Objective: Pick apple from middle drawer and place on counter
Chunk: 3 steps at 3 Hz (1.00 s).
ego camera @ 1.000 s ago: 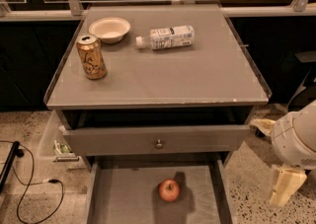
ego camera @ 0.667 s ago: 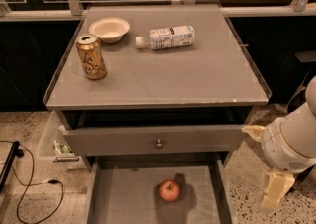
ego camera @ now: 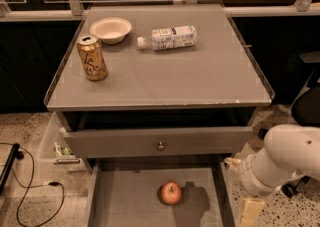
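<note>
The red apple lies on the floor of the open middle drawer, near its centre right. The counter is the grey cabinet top above it. My gripper is at the lower right, just outside the drawer's right wall and to the right of the apple, at about the same height. Its two cream fingers stand apart and hold nothing. The white arm reaches in from the right edge.
On the counter stand a gold can, a white bowl and a plastic bottle lying on its side. The upper drawer with a round knob is closed above the middle drawer. Cables lie on the floor at left.
The arm and gripper have moved left and down, closer to the right wall of the middle drawer. The apple has not moved.
</note>
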Each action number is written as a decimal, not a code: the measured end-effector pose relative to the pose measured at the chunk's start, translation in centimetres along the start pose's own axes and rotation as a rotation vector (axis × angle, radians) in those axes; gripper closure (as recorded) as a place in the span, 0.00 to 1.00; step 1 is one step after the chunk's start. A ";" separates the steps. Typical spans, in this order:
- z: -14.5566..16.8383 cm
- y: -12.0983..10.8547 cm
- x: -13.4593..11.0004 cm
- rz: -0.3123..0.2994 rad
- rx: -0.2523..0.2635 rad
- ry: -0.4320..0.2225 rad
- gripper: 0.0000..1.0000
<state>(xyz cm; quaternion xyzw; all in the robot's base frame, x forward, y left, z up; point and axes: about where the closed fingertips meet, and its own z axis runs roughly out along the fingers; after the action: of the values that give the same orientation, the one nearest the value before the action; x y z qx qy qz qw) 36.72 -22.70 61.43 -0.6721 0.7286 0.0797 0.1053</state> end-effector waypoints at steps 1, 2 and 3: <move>6.8 -0.6 1.8 0.017 -0.014 -0.057 0.00; 6.8 -0.6 1.8 0.017 -0.014 -0.057 0.00; 9.3 -1.1 2.0 0.021 0.019 -0.080 0.00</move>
<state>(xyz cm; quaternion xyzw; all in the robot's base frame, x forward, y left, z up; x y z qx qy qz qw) 38.07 -22.27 51.93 -0.6598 0.7314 0.1007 0.1401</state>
